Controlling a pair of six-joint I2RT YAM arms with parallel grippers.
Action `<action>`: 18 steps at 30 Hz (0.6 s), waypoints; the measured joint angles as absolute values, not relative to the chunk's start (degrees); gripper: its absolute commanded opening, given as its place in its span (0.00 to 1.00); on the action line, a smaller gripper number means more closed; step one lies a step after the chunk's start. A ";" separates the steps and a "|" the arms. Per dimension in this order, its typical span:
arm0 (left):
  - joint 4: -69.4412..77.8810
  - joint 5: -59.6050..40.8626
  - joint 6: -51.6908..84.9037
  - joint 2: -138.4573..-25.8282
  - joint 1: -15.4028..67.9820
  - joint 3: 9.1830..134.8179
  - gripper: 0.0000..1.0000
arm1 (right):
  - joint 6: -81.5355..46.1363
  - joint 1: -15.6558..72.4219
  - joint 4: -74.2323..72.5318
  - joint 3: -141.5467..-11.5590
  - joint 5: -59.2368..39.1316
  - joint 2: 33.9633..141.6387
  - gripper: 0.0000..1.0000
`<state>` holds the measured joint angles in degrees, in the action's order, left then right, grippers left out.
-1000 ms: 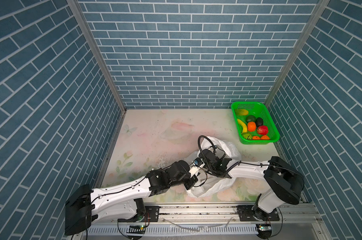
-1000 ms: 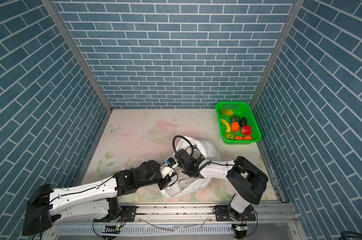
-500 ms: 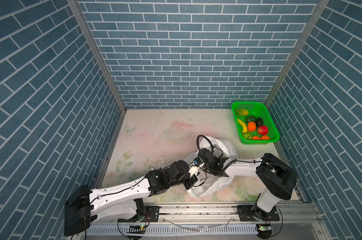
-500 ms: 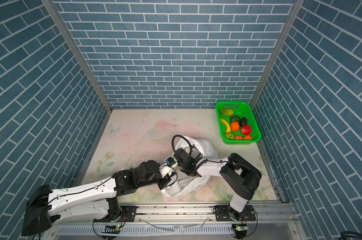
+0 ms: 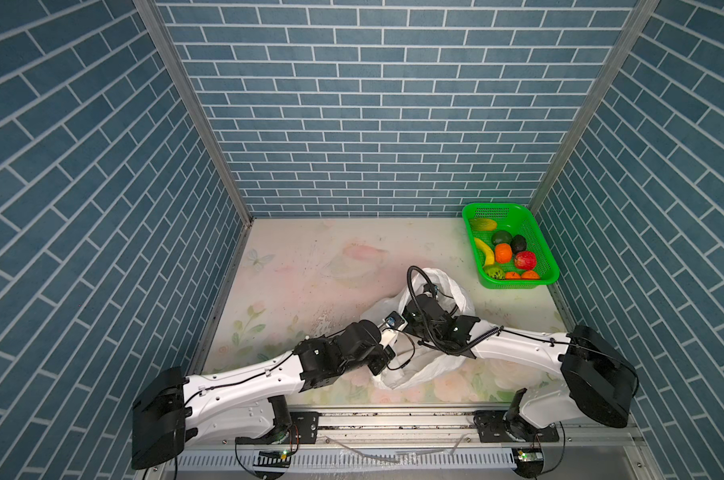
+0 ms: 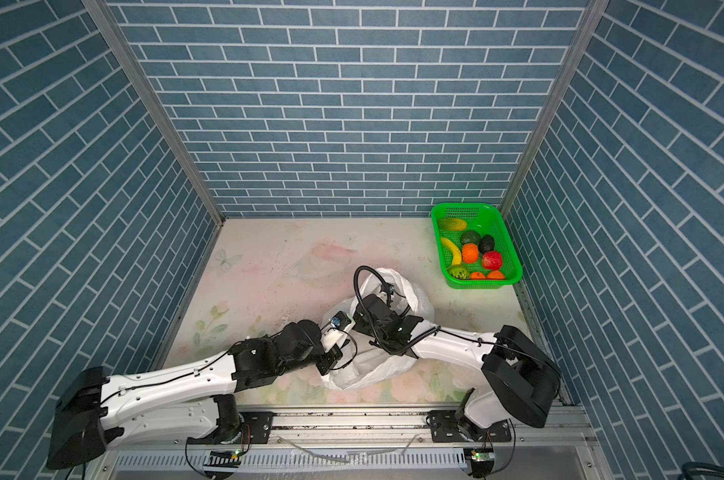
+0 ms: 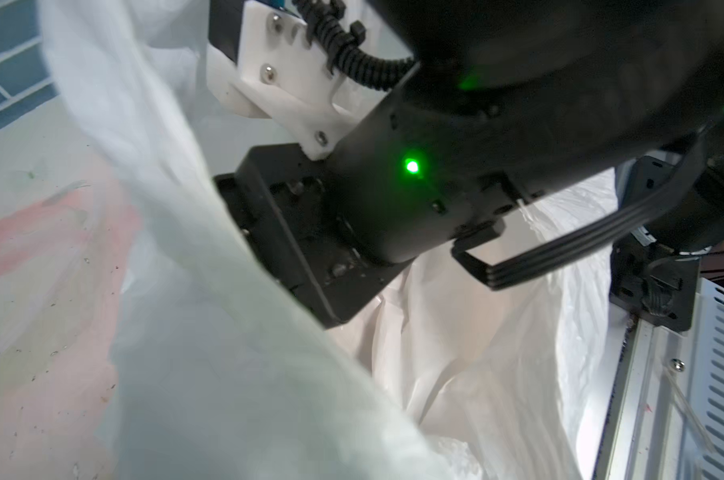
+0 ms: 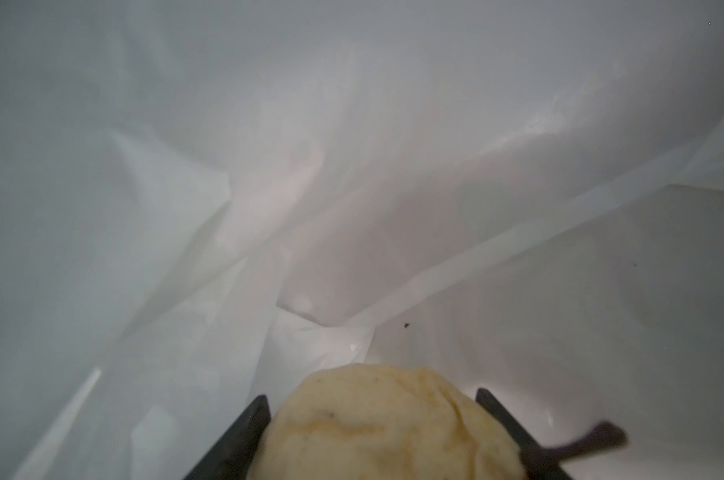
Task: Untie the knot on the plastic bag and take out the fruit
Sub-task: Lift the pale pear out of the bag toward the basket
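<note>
The white plastic bag [image 5: 420,370] [image 6: 376,370] lies open near the front edge in both top views. Both arms reach into its mouth. My left gripper [image 5: 387,360] is at the bag's near rim and shut on the film, which drapes over the left wrist view [image 7: 235,374] and hides the fingers. My right gripper [image 8: 370,397] is deep inside the bag, its dark fingers [image 8: 244,432] closed against both sides of a cream-white fruit [image 8: 385,428]. The knot is out of view.
A green mesh basket [image 5: 518,283] [image 6: 482,285] stands at the back right against the wall, holding several fruits, among them a bumpy red one [image 5: 525,260]. Blue brick walls close in three sides. A metal rail [image 5: 393,419] runs along the front.
The right gripper's jaws have narrowed onto the cream-white fruit inside the bag, and the right arm's elbow has shifted outward to the right. The left arm has held still on the bag.
</note>
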<state>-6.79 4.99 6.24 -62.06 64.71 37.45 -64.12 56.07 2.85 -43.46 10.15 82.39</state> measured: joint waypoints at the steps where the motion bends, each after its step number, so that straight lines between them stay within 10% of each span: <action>1: -6.81 5.67 6.26 -62.06 64.71 37.58 0.00 | -63.88 56.10 3.70 -43.44 9.41 81.95 0.60; 18: -9.65 14.33 8.36 -62.67 63.83 40.29 0.00 | -53.21 61.65 24.16 -50.22 3.99 73.08 0.60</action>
